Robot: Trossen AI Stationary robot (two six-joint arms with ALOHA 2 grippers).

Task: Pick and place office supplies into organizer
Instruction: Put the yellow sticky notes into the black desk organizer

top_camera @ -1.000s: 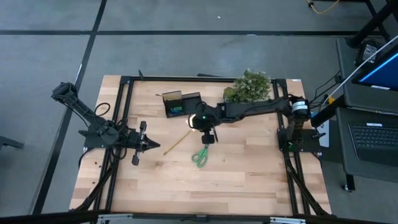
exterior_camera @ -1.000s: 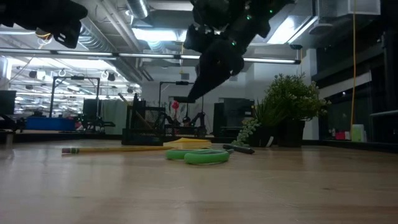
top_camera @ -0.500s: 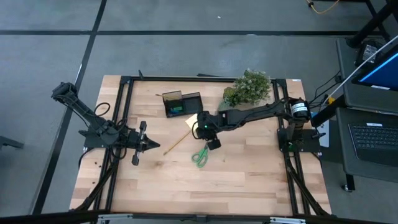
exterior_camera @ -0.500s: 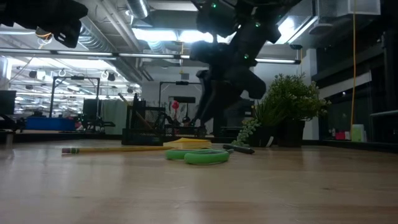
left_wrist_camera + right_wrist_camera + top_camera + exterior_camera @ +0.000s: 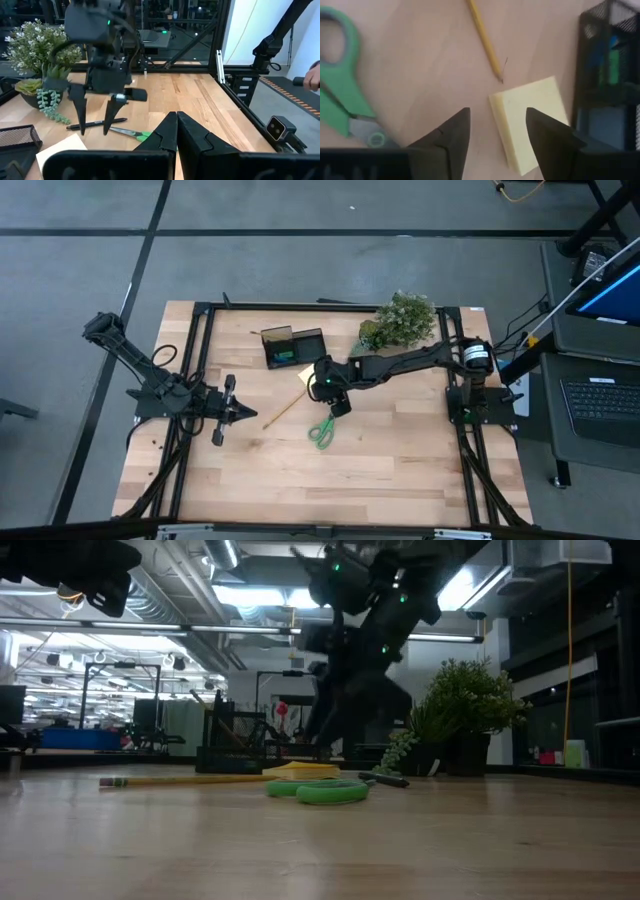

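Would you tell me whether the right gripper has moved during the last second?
Yes. The right gripper moved slightly down and opened.

I see wooden bench (image 5: 400,460): organizer (image 5: 292,347) and plant (image 5: 402,320) near far edge; mid-bench sticky pad (image 5: 306,373), pencil (image 5: 285,409), scissors (image 5: 322,431).

scissors (image 5: 342,97) — handles cut off; organizer (image 5: 610,85) — partly out of frame
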